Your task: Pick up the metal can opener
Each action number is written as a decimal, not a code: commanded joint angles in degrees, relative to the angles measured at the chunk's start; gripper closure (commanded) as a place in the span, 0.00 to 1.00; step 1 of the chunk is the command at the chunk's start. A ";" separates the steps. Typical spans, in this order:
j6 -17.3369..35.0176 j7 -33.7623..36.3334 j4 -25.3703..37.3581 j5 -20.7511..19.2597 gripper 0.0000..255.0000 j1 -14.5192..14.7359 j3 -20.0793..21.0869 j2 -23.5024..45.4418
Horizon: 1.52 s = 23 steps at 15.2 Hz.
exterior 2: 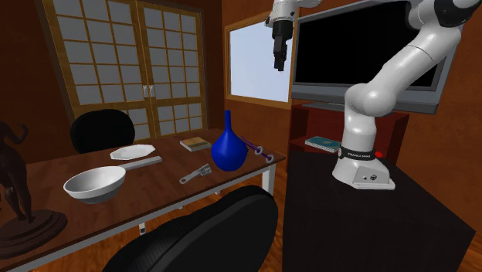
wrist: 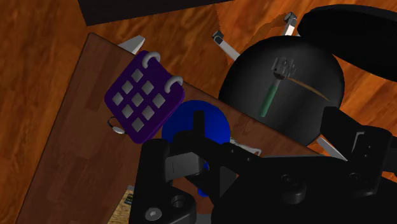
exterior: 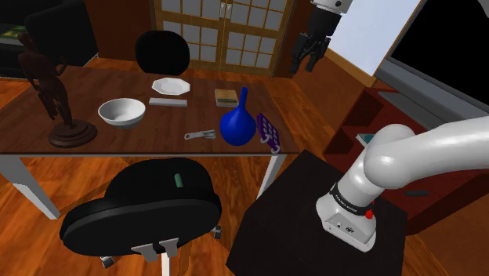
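Can opener [exterior: 199, 135]: You had it lying flat on the wooden table [exterior: 141, 139], grey and metallic, near the table's edge on the chair side. Nothing touched it.
Neighbours of the opener: In the shoulder view it lay between the white bowl [exterior: 122, 112] and the blue vase [exterior: 236, 125], just beside the vase's base on that view's left.
Gripper [exterior: 303, 65]: Your hand hung high over the vase end of the table, pointing downward, well apart from the can opener.
Gripper state: You could not tell from these views whether it was released or clenched; it grasped nothing.
Under the hand: The wrist view looked down on the blue vase and on a purple grid piece [wrist: 145, 95] with two grey rings, lying just beside the vase.
Rest of table: A white plate [exterior: 171, 85], a book [exterior: 226, 96] and a dark figure statue [exterior: 55, 86] stood farther from the opener.
Chair: A black office chair [exterior: 141, 208] stood at the table's edge, with a green-handled tool [wrist: 273, 95] lying on its seat.
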 commanded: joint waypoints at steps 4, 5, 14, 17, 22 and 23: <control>5.09 -3.44 -0.97 -0.76 0.00 0.75 -0.63 4.75; 6.76 -4.55 -1.14 -0.99 0.00 1.00 -0.82 6.45; 20.45 -14.02 0.86 -2.43 0.00 3.11 -2.00 23.84; 24.28 -16.93 2.87 -2.72 0.00 3.68 -2.08 30.18; 29.59 -21.42 7.58 -3.21 0.00 4.46 -1.84 41.00; 30.48 -22.25 8.72 -3.34 0.00 4.59 -1.73 43.18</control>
